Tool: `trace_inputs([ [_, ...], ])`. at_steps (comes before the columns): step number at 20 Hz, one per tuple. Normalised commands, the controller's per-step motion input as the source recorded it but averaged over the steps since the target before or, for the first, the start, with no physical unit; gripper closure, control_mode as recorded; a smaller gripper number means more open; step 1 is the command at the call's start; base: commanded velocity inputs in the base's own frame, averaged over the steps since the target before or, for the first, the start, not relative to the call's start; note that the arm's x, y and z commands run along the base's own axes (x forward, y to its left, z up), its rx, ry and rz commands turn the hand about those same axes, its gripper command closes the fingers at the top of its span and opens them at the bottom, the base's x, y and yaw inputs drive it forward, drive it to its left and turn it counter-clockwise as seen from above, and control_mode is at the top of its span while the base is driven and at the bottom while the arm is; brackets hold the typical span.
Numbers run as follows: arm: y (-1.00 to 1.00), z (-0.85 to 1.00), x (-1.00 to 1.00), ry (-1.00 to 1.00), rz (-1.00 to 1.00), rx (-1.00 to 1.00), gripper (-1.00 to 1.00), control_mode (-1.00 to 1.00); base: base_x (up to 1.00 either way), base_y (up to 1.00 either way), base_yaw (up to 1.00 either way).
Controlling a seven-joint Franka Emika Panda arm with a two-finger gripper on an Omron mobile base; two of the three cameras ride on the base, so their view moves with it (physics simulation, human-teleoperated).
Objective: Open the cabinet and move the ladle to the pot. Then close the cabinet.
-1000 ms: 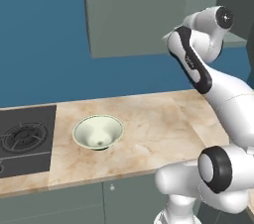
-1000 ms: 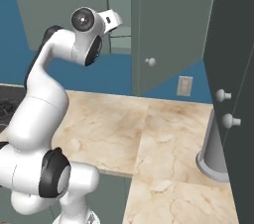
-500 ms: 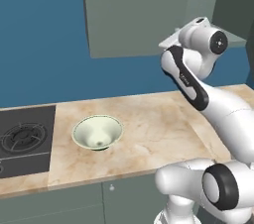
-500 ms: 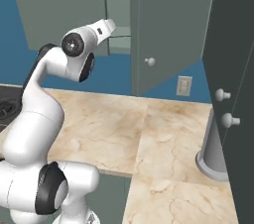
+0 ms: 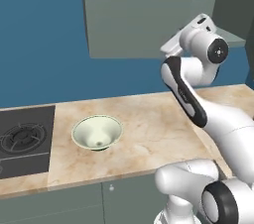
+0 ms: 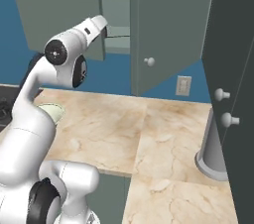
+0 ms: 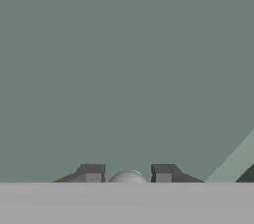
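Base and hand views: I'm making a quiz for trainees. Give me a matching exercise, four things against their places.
Things:
1 bowl
2 hob
3 socket
4 gripper

Places:
a on the blue wall
b fingertips either side of a pale knob
c on the counter, beside the hob
d at the counter's left end

Pairs: 1-c, 2-d, 3-a, 4-b

Cabinet right door stands ajar, blocking side approach; left door also ajar before pincer. Worktop open beyond bowl.
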Motion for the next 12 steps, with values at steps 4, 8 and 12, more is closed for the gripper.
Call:
trace_inputs([
  [4,0.37,0.85,-0.85,0.03,-0.07,-0.2,1.0,-1.0,0.0,0.0,0.0],
  [8,0.23,0.64,-1.0,0.09,-0.08,-0.19,1.0,-1.0,0.0,0.0,0.0],
  [12,0.19,0.44,-0.98,0.12,-0.08,-0.17,1.0,-1.0,0.0,0.0,0.0],
])
